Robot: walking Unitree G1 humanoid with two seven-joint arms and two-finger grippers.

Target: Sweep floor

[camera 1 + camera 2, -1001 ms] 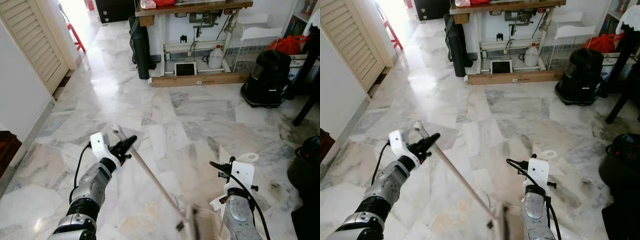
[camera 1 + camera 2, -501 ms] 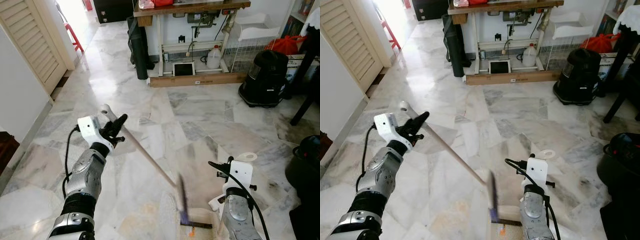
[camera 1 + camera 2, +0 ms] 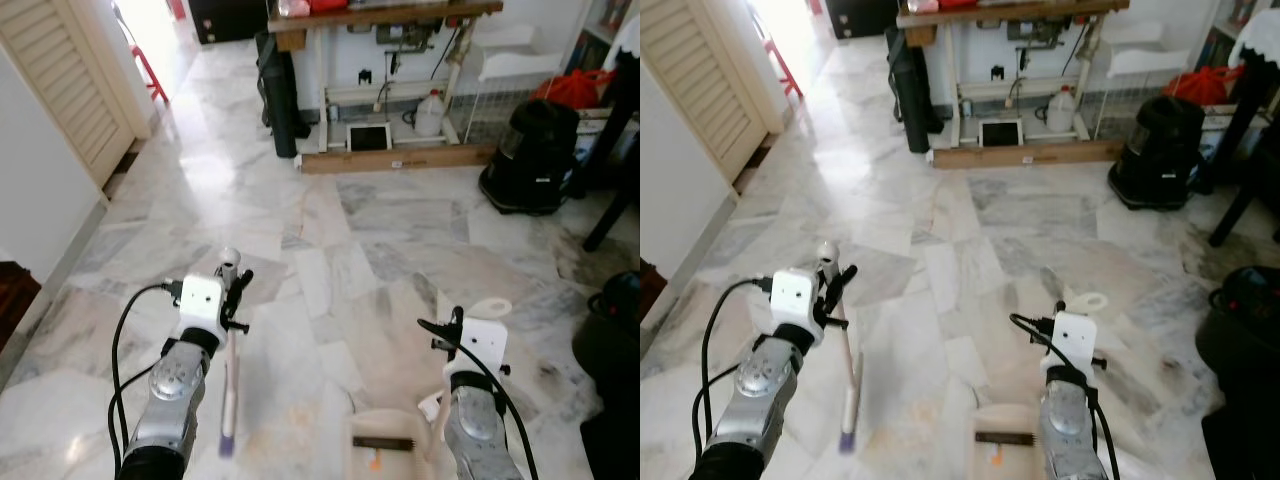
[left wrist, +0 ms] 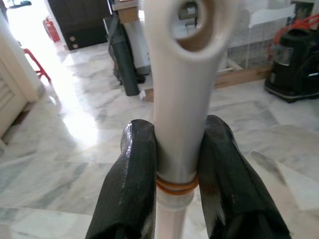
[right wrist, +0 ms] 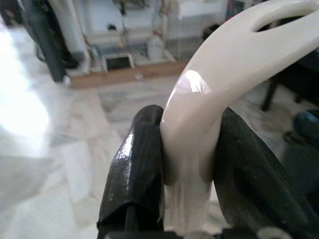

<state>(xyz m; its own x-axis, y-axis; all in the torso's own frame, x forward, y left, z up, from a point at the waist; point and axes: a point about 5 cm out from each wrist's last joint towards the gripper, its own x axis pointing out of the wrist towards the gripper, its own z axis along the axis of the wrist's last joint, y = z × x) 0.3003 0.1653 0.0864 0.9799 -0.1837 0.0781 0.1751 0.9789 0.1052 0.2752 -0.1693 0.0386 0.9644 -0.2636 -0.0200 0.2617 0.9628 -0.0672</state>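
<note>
The left arm is reaching forward, its left gripper (image 3: 236, 290) clamping the broom (image 3: 229, 385) near its handle top. The broom is hanging almost upright over the marble floor (image 3: 330, 230), brush end down, left of the dustpan (image 3: 385, 445). The right gripper (image 5: 184, 164) is pinching the dustpan's cream handle, which is rising away from the pan.
</note>
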